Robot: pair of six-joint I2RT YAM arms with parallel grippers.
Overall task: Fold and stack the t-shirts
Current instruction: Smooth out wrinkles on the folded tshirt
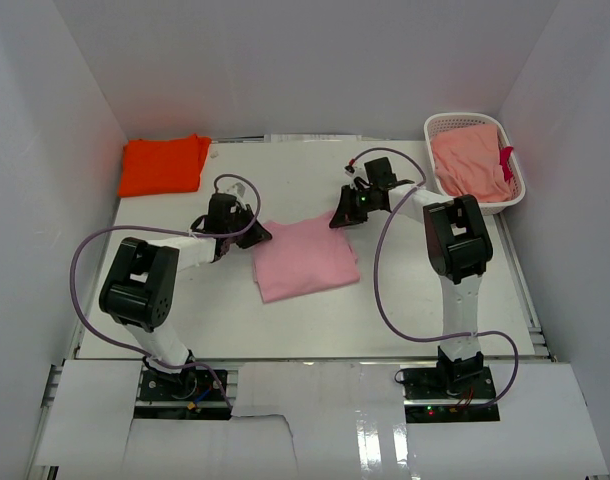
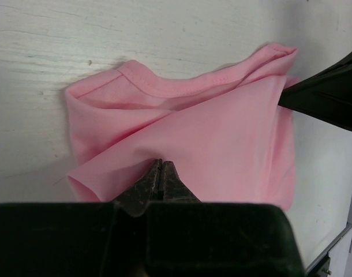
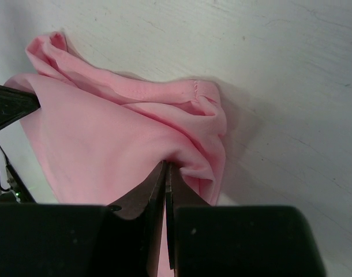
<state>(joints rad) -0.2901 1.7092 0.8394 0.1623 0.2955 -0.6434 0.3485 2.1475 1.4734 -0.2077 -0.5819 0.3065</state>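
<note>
A light pink t-shirt (image 1: pixel 305 258) lies partly folded in the middle of the table. My left gripper (image 1: pixel 255 233) is shut on its left corner, and in the left wrist view the closed tips (image 2: pixel 160 163) pinch a fold of the pink cloth (image 2: pixel 210 133). My right gripper (image 1: pixel 343 217) is shut on the far right corner, where the closed tips (image 3: pixel 166 166) bite into a bunched edge of the shirt (image 3: pixel 107 144). A bright orange t-shirt (image 1: pixel 163 165) lies folded at the back left corner.
A white lattice basket (image 1: pixel 515 196) at the back right holds salmon-pink cloth (image 1: pixel 470 160). White walls enclose the table on three sides. Each wrist view shows the other gripper's dark tip at the shirt's far edge.
</note>
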